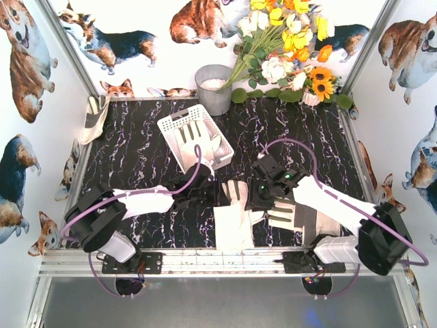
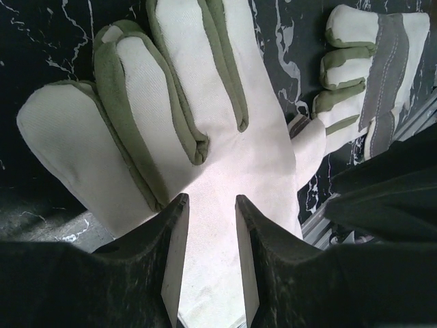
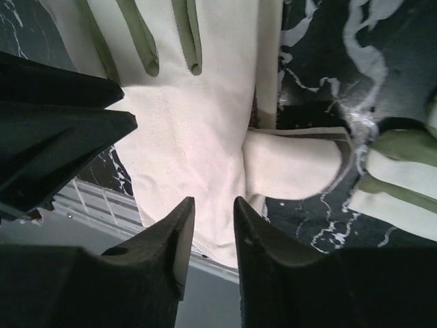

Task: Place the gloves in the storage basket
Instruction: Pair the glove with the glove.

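Jaws on both arms stand narrowly parted, and we see nothing clamped between them. The left gripper and right gripper reach inward, tips low over the middle glove, which lies flat at the table's near edge. We cannot tell whether they touch it. A second glove to the right is partly hidden under the right arm. A third glove lies in the storage basket, with a grey bucket and flowers beyond.

One glove fills the white slotted basket (set askew); second glove and third glove lie flat nearer.
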